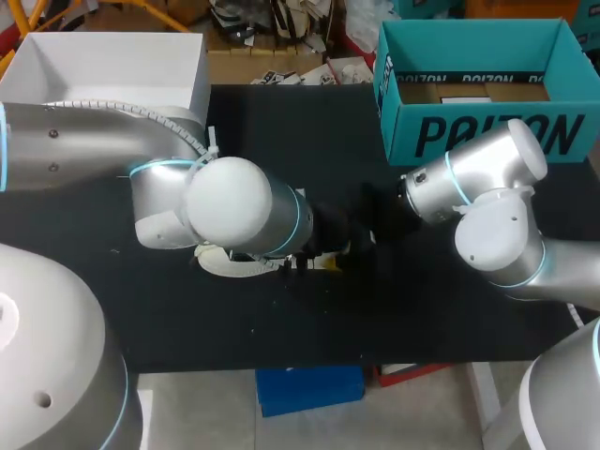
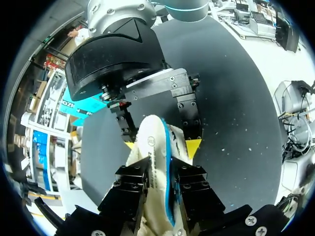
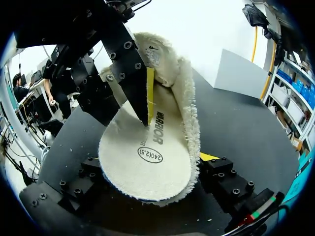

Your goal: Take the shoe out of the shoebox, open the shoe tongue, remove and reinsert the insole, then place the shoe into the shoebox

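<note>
cream fleece insole (image 3: 162, 123) is out, held in mid-air: our left gripper (image 2: 162, 173) clamps one end, our right gripper (image 3: 150, 164) is spread wide around the other. we reckon reinserting and boxing remain.

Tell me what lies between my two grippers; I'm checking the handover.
The insole: in the left wrist view it runs from the left gripper to the right gripper, gripped between the fingers of the left, with those of the right open around it. The right wrist view agrees.

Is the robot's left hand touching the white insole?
Touching. In the left wrist view, the left hand has the insole squeezed between both of its fingers, one on each face.
</note>
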`<action>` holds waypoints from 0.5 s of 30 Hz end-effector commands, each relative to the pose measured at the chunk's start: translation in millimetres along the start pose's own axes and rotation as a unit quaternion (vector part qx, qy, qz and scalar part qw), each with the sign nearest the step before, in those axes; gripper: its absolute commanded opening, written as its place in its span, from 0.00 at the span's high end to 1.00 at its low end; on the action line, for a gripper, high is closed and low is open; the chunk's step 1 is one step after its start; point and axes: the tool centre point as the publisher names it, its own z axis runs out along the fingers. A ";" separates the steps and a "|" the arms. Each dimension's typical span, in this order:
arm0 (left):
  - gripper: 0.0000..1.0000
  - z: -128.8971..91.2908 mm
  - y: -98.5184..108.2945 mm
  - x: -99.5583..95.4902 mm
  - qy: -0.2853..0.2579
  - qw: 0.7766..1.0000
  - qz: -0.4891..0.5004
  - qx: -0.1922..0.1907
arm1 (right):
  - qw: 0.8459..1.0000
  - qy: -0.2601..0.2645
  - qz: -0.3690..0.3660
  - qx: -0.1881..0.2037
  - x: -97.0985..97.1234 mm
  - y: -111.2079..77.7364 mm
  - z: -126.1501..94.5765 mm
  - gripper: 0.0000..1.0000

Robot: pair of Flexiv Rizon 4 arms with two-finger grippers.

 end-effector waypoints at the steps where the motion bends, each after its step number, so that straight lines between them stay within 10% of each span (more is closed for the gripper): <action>1: 0.76 5.8 -3.0 1.3 0.002 1.000 0.000 -0.003 | 1.000 0.000 0.000 0.001 -0.1 -1.6 2.6 1.00; 4: 1.00 6.3 -3.0 0.8 0.005 1.000 -0.001 -0.003 | 1.000 0.000 0.000 0.001 -0.1 -1.6 2.6 1.00; 15: 1.00 -19.0 1.7 4.0 0.030 0.999 -0.007 0.021 | 1.000 0.000 0.000 0.001 -0.1 -1.6 2.6 1.00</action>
